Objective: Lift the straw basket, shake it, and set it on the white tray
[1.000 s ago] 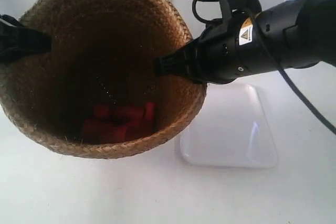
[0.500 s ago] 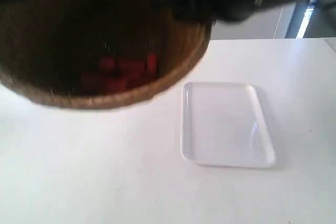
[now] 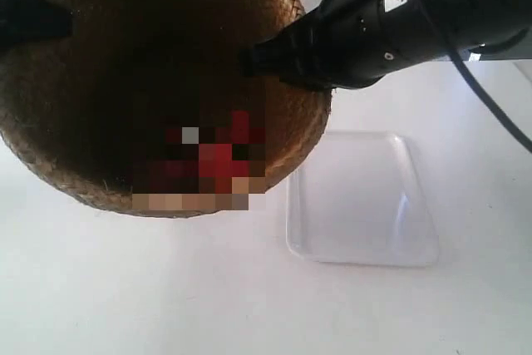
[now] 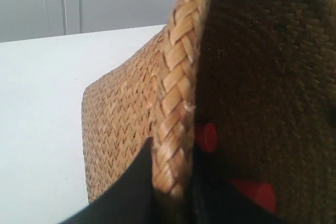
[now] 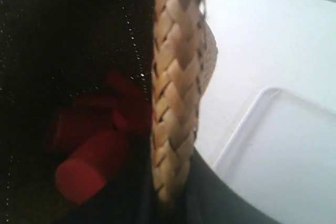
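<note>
So the straw basket point(image 3: 125, 64) was up in the air, clear of the table point(image 3: 166, 305) and just beside the white tray point(image 3: 362, 197), not over it yet. The left gripper point(image 4: 170, 198) and right gripper point(image 5: 170, 200) each pinched the braided rim on opposite sides, one finger inside, one outside. Looked like the shake step to me, and the trick was moving both arms in sync with the mouth kept up so the red pieces point(image 5: 92, 166) couldn't hop out. The basket's base was hidden, its far rim was cut off, and a blocky patch in the exterior view smeared the contents.
</note>
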Robot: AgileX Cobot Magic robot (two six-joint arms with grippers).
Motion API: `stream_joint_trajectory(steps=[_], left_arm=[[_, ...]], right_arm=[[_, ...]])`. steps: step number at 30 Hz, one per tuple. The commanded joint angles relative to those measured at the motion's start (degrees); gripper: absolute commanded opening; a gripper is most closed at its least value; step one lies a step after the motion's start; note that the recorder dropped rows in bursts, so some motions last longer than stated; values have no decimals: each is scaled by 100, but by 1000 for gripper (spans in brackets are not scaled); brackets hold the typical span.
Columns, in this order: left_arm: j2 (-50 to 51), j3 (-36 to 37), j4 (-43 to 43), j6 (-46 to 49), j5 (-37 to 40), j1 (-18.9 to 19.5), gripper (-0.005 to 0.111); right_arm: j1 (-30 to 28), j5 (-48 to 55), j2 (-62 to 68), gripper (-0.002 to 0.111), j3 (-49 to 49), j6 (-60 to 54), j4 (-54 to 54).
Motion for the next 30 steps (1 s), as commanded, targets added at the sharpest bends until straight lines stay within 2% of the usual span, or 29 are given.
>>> stream_joint_trajectory(steps=[1, 4, 9, 16, 18, 19, 20, 21, 22, 23, 26, 30], left_arm=[[-84, -94, -137, 155, 29, -58, 0], [-84, 213, -54, 168, 53, -58, 0], [-97, 774, -30, 97, -330, -58, 0], [-326, 816, -189, 133, -629, -58, 0], [-516, 514, -525, 68, -104, -58, 0], [-831, 109, -849, 418, 284, -58, 0], [-983, 0, -913, 813, 317, -58, 0], [-910, 351, -540, 1052, -106, -40, 0], [-715, 664, -409, 523, -250, 21, 0], [-559, 910, -263, -9, -154, 97, 0], [-657, 893, -473, 587, -121, 69, 0], [-906, 868, -518, 556, -328, 69, 0]], right_arm=[[-47, -92, 98, 0, 193, 2, -137], [-156, -500, 87, 0, 595, 168, -137], [-156, -967, 87, 0, 967, 168, -160], [-156, -1033, 17, 0, 960, 113, -108], [-79, -392, -383, 0, 427, -392, 163], [74, -122, -912, 0, 4, -829, 219], [113, -332, -1193, 0, 33, -787, 203], [114, -1260, -1113, 0, 669, -624, -80], [25, -1262, -816, 0, 958, -382, -320], [-164, -668, -468, 0, 961, 130, -260], [-114, -815, -539, 0, 936, -3, -118], [-140, -979, -697, 0, 878, 20, -118]])
